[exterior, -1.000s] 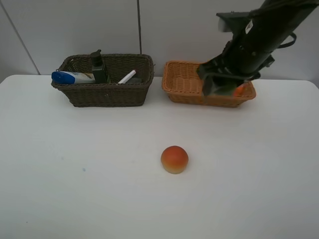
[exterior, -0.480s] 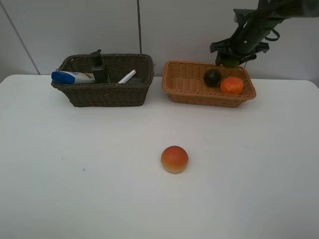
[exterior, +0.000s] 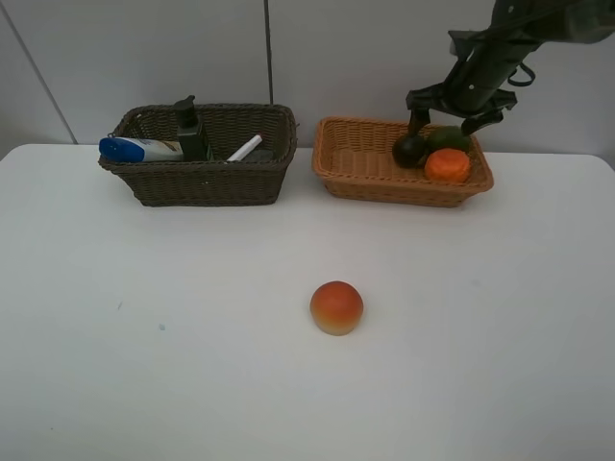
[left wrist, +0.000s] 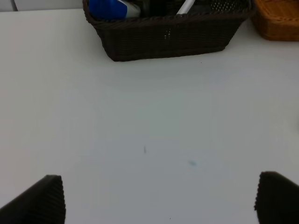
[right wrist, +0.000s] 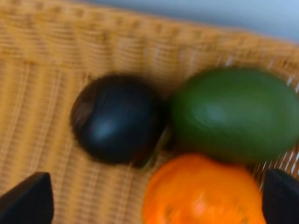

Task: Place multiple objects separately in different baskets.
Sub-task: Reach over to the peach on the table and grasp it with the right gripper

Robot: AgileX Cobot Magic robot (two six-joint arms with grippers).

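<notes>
The peach (exterior: 336,307) lies alone on the white table (exterior: 144,336). The light orange-tan basket (exterior: 357,163) holds the mangosteen (exterior: 408,151), the green lime (exterior: 450,138) and the orange (exterior: 447,165); the right wrist view shows the mangosteen (right wrist: 117,119), lime (right wrist: 233,114) and orange (right wrist: 201,193) touching. My right gripper (exterior: 450,113) hangs open just above that basket's far right end, empty. The dark brown basket (exterior: 202,178) holds the white bottle with blue cap (exterior: 135,149), the dark pump bottle (exterior: 189,130) and the pink-tipped marker (exterior: 246,147). The eraser block is hidden. My left gripper (left wrist: 159,200) is open and empty over bare table.
The two baskets stand side by side at the table's far edge, near the grey wall. The left wrist view shows the dark brown basket (left wrist: 168,35) ahead and a corner of the orange-tan basket (left wrist: 280,18). Bare table surrounds the peach.
My right gripper moved farther out over the orange-tan basket, then came down a little at its far right. The lime left the gripper and now lies in the basket beside the mangosteen and orange.
</notes>
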